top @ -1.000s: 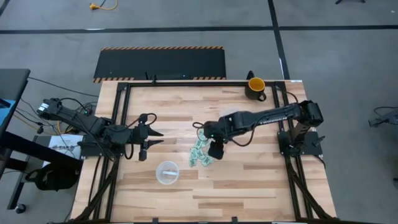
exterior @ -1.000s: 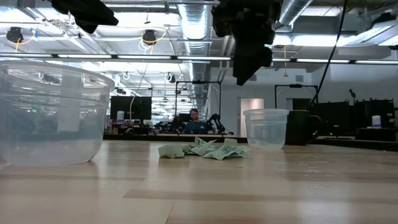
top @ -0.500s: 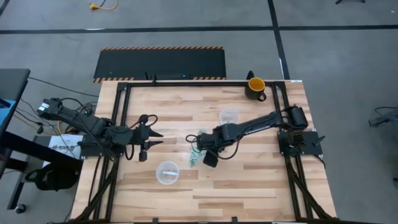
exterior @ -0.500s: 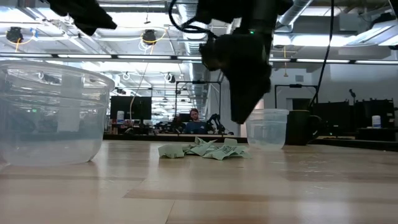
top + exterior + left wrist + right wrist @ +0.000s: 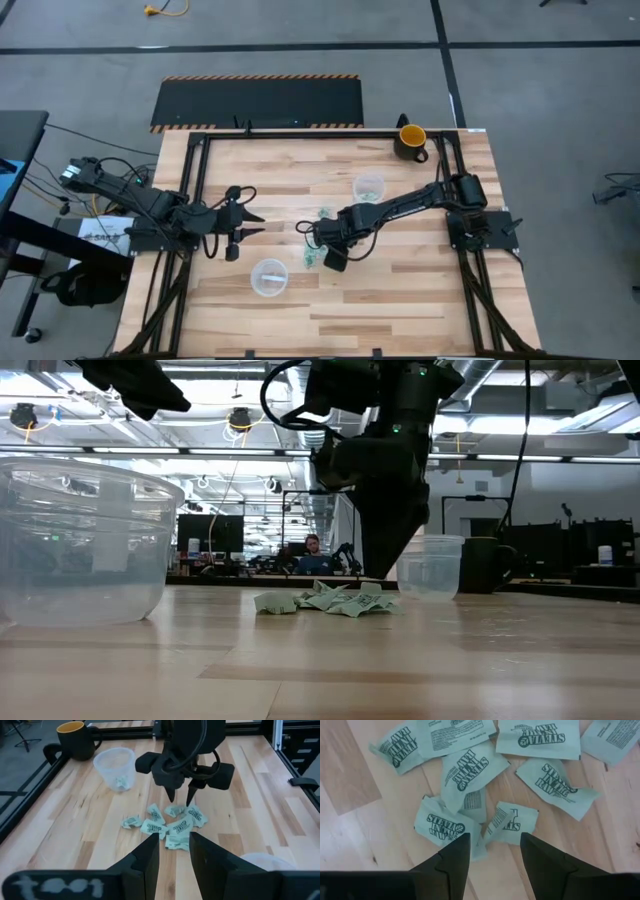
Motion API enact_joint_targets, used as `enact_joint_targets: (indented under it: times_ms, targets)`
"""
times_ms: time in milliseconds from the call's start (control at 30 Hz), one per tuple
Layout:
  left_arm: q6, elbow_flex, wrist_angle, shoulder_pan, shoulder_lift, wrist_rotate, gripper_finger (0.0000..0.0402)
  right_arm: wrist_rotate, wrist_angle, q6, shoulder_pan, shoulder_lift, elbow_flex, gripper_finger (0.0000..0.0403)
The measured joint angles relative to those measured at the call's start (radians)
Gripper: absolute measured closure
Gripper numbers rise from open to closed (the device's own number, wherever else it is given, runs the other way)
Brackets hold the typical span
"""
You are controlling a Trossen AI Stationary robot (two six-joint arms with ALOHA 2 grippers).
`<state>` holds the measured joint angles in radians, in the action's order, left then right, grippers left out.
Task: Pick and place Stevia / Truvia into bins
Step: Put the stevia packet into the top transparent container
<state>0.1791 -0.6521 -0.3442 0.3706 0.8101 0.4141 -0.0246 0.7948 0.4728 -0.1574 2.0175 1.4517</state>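
Several light green Stevia sachets (image 5: 172,825) lie flat in a loose pile (image 5: 470,775) at the middle of the table. My right gripper (image 5: 181,800) points down with its fingers open just over the pile's far side, touching nothing that I can see; a folded sachet (image 5: 511,822) lies below the gap. One clear bin (image 5: 369,186) stands on its base at the far right with a sachet inside (image 5: 120,781). The other bin (image 5: 269,277) stands near the front edge. My left gripper (image 5: 174,845) hovers open at the table's left, aimed at the pile.
A dark mug with a yellow inside (image 5: 411,138) stands at the far right corner, behind the far bin. The low view shows the near bin (image 5: 80,540) large at the left and bare wood in front of the pile (image 5: 325,600).
My right gripper has come down onto the pile from well above it, drifting a little toward the table's near edge and staying open. The arm has swung off the far bin, which now shows in the high view. The sachets have not moved.
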Motion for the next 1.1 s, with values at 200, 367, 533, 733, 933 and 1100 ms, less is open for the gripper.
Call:
enact_joint_targets:
  times_ms: [200, 367, 533, 733, 933, 1100]
  targets:
    - [0.000, 0.000, 0.001, 0.000, 0.000, 0.000, 0.0303, 0.000, -0.006, 0.000, 0.000, 0.000, 0.000, 0.0235]
    - [0.001, 0.000, 0.001, 0.000, 0.000, 0.000, 0.0303, -0.001, -0.018, 0.003, 0.000, 0.000, 0.000, 0.0235]
    - [0.001, 0.000, 0.002, 0.000, 0.000, 0.000, 0.0303, -0.004, -0.019, 0.032, 0.001, 0.000, 0.000, 0.0235]
    - [0.001, 0.000, 0.002, 0.000, 0.000, 0.000, 0.0303, -0.003, -0.018, 0.033, 0.001, 0.000, 0.000, 0.0240]
    - [0.002, 0.000, 0.002, 0.000, 0.000, 0.000, 0.0303, -0.003, -0.018, 0.033, 0.002, 0.000, 0.000, 0.0250]
    - [0.002, 0.000, 0.002, 0.000, 0.000, 0.000, 0.0303, -0.003, -0.018, 0.030, 0.002, 0.000, 0.000, 0.0254]
